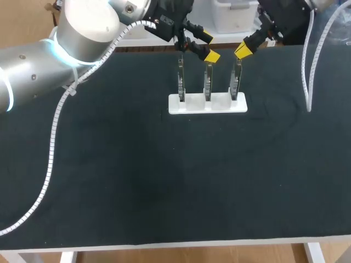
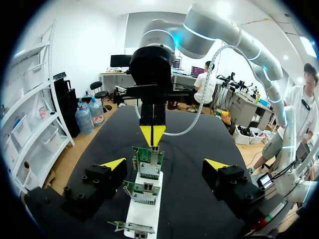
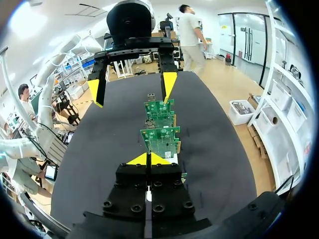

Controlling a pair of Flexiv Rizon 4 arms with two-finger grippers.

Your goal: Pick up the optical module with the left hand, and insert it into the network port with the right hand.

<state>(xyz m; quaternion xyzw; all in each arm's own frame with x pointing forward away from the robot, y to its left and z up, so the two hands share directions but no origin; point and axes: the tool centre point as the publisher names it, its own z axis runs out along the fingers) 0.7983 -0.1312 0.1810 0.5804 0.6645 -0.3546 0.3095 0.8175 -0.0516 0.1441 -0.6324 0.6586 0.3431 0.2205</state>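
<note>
I see the rack (image 1: 207,104) on the table (image 1: 164,192) toward its far edge, near the middle. Three boards stand upright in it, side by side: the left board (image 1: 180,82), the middle board (image 1: 208,83) and the right board (image 1: 236,82). My left gripper (image 1: 208,47) hangs above the middle board. My right gripper (image 1: 243,51) sits just over the right board's top edge.

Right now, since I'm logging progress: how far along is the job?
Done: nothing visible. In hand: left gripper open and empty over the boards; right gripper shut, nothing seen in it. Left: pick up the module, then insert it.
</note>
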